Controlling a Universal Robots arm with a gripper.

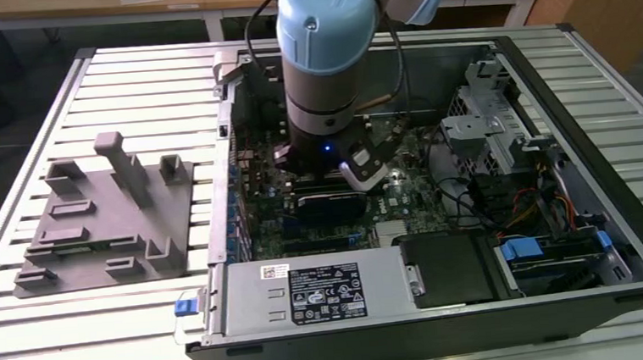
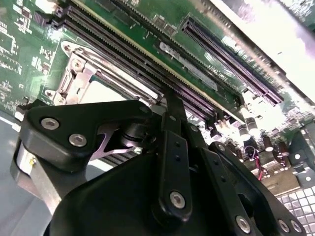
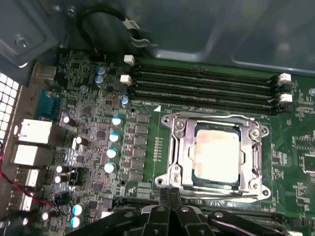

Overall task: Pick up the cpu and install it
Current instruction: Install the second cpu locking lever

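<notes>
Exterior view first: the open computer case (image 1: 435, 180) lies on the slatted table (image 1: 83, 332), the grey fixture plate (image 1: 104, 229) at its 9 o'clock and close beside it, and the arm (image 1: 329, 52) reaches straight down into the case over the green motherboard (image 1: 266, 201). In the first wrist view the motherboard (image 3: 88, 142) carries four long memory slots (image 3: 202, 86), and beside them sits the metal socket frame (image 3: 214, 152) with the cpu (image 3: 217, 156) lying flat inside it, top face up toward the camera, nearly square, its slightly longer side running across the memory slots. The gripper (image 3: 170, 196) hovers just off the frame's edge nearest it, its black fingers (image 3: 165, 199) drawn together with nothing between them and not touching the cpu. The cpu's top is pale silver with faint brownish smudges and a thin dark rim. In the second wrist view the gripper (image 2: 170, 105) hangs over the slots (image 2: 138, 54).
</notes>
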